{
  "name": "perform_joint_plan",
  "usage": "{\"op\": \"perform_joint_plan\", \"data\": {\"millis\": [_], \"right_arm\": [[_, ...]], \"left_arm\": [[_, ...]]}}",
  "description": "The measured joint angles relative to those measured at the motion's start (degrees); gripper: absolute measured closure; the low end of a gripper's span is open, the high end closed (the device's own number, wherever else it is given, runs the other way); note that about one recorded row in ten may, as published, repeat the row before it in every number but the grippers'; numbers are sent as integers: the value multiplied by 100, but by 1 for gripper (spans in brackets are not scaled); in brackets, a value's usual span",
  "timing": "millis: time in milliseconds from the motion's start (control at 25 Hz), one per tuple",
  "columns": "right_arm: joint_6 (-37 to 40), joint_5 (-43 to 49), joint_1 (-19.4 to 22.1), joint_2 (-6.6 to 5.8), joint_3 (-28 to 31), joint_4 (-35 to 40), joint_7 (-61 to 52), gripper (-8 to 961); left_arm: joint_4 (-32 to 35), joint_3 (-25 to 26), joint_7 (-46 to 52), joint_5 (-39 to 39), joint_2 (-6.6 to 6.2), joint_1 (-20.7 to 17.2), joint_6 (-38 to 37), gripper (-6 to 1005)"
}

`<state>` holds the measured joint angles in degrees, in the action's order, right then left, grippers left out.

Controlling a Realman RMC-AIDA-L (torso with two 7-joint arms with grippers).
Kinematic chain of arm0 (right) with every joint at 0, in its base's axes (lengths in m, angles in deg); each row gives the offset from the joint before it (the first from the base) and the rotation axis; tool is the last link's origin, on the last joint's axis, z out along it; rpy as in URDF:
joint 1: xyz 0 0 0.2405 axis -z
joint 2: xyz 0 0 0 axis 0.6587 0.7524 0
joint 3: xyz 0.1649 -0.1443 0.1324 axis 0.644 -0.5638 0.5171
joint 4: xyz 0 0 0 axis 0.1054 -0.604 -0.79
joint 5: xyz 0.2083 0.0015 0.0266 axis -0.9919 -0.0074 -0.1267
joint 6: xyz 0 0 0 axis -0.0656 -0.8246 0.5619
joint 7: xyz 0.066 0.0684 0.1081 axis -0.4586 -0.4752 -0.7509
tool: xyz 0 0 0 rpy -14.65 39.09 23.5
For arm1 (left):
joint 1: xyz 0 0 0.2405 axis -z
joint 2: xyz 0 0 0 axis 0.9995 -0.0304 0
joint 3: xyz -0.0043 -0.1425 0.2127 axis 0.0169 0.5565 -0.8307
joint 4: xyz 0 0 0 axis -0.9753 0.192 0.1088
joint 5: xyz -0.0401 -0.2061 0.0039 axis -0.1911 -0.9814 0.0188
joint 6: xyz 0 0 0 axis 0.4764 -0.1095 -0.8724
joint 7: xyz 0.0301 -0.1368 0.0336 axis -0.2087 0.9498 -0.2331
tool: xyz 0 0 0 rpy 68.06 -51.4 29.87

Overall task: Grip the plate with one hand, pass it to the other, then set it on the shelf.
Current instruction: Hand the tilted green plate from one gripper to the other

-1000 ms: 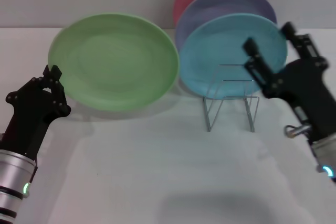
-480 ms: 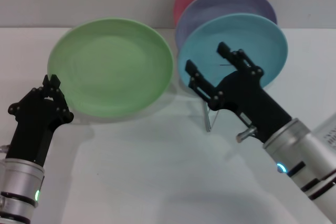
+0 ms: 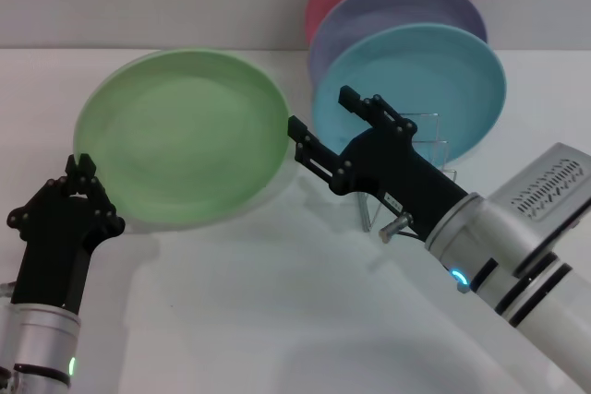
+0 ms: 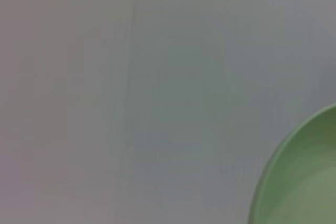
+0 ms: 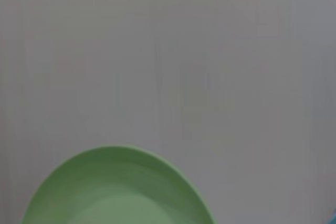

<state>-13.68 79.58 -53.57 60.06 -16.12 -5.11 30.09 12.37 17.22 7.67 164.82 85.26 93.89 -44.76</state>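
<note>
The white surface [image 3: 277, 320] carries a wire rack [image 3: 416, 173] of plates at the back. The green plate [image 3: 180, 149] is tilted up off it, face toward the camera, widest left to right. The right pincer [image 3: 321, 128], fingers apart, sits just beside its right rim. The left pincer [image 3: 78, 182] seems clamped on the lower-left rim, though contact is hard to confirm.

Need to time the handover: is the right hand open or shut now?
Open. In the head view the right hand has its two fingers spread apart, reaching at the green plate's right edge, not yet clamping it.
</note>
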Motion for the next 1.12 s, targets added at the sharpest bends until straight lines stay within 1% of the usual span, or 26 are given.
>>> {"op": "perform_joint_plan", "data": {"millis": [160, 280, 320, 440, 680, 880, 1040, 1120], "right_arm": [[-155, 5, -218, -1, -56, 117, -33, 196], [-184, 0, -323, 7, -109, 200, -82, 196], [-211, -1, -370, 12, -129, 237, -112, 196], [-298, -3, -529, 34, -159, 362, -191, 195], [-322, -12, -730, 50, -160, 532, -305, 195], [-451, -49, -907, 65, -158, 649, -369, 195], [-460, -287, -1116, 68, -208, 808, -380, 196], [-466, -334, -1154, 68, -222, 840, -381, 196]], "left_arm": [[-109, -221, -220, -367, 0, -16, -137, 948], [-161, -299, -319, -486, -1, -17, -200, 947], [-207, -403, -432, -583, 0, -19, -318, 947], [-232, -501, -543, -658, 1, -35, -473, 947], [-367, -557, -811, -837, 7, -61, -548, 946], [-400, -564, -842, -906, 9, -63, -551, 945], [-421, -569, -876, -935, 8, -62, -551, 944], [-423, -570, -876, -942, 8, -62, -551, 944]]}}
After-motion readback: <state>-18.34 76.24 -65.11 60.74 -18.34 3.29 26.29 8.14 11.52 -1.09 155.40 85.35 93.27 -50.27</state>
